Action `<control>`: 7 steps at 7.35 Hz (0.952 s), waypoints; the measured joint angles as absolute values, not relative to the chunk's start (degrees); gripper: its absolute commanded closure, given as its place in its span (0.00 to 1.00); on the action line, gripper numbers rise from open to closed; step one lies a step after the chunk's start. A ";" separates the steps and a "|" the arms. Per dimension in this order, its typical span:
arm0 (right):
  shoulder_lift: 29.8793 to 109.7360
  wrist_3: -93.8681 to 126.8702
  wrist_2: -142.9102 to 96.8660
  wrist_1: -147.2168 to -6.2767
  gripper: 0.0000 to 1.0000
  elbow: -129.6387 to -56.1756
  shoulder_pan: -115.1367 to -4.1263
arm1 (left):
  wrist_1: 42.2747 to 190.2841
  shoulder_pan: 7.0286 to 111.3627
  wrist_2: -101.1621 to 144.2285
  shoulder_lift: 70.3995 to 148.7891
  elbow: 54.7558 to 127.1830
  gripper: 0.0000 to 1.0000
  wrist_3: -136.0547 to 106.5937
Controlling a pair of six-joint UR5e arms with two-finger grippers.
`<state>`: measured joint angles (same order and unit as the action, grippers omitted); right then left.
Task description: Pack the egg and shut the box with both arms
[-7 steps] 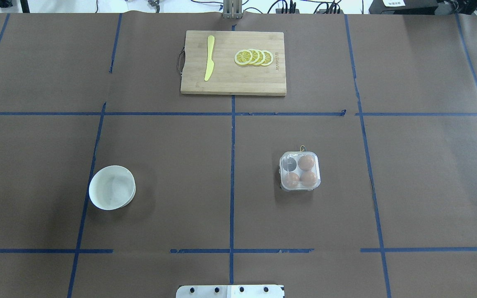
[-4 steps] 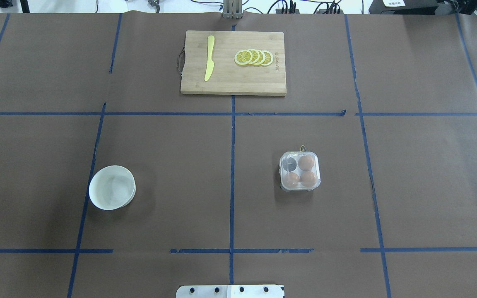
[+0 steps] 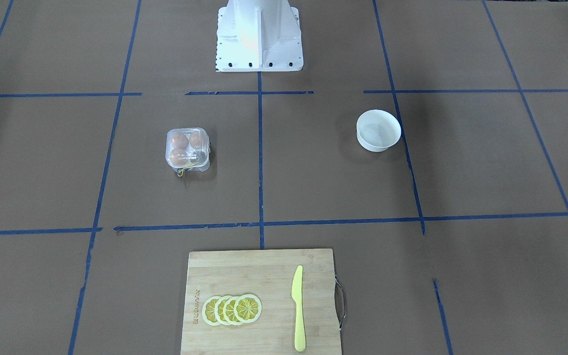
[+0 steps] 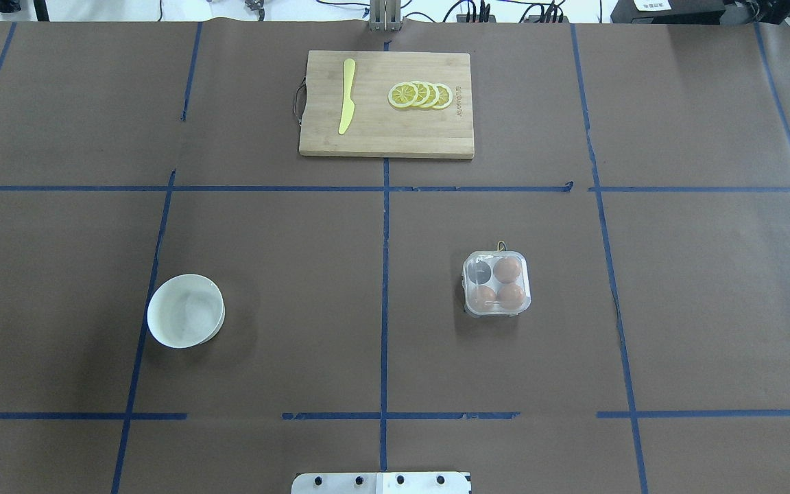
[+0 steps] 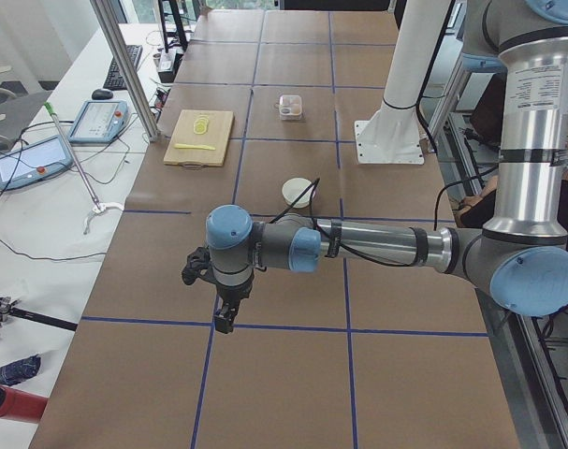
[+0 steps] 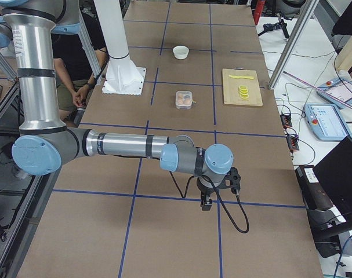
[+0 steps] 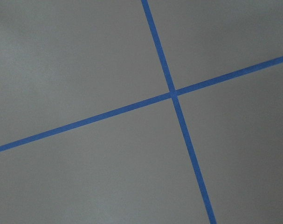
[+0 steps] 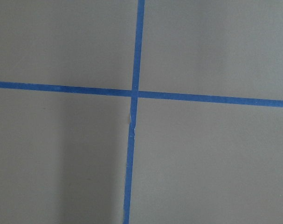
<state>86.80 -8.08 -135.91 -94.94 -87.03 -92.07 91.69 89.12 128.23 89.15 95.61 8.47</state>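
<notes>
**A:** Where is the box (image 4: 496, 284) now?

**B:** It stands on the desk (image 4: 299, 274) on the robot's right side, a little to the right of the middle tape line. Three eggs (image 4: 507, 269) are inside. The fourth cell, the far one toward the middle line, is dark and holds no egg. The clear lid appears to lie down over the cells, and a bit of yellow band shows at the far edge.

**A:** And the fingers – are they holding something?

**B:** No, they hold nothing. The left fingers (image 5: 225, 323) show only in the side view from the robot's left. They point down, well above the desk, near a crossing of blue tape, and they are too small there to say how wide they stand. The right fingers (image 6: 206, 202) show only in the other side view, also pointing down close to a tape crossing. Both wrist cameras see only brown desk paper and blue tape.

**A:** Are the arms near the box?

**B:** No – the left arm (image 5: 377, 248) and the right arm (image 6: 123, 145) each reach out toward an end of the desk, well apart from the box.

**A:** What else lies there?

**B:** A white bowl (image 4: 185, 320) on the robot's left side and a wooden cutting board (image 4: 386, 130) at the far edge. The board carries a yellow knife (image 4: 347, 96) and lemon slices (image 4: 420, 95).
</notes>
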 measured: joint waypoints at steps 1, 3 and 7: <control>86.67 -7.32 -135.90 -94.93 0.00 -87.16 -92.10 | 91.79 89.12 128.23 89.22 96.21 0.00 3.82; 86.59 -6.24 -135.88 -94.92 0.00 -87.32 -92.14 | 93.02 89.12 128.23 89.23 96.57 0.00 -0.69; 86.57 -5.98 -135.92 -94.92 0.00 -87.36 -92.19 | 93.84 89.12 128.23 89.21 96.44 0.00 -1.47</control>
<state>86.57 -5.98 -135.92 -94.92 -87.36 -92.19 93.84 89.12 128.23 89.21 96.44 -1.47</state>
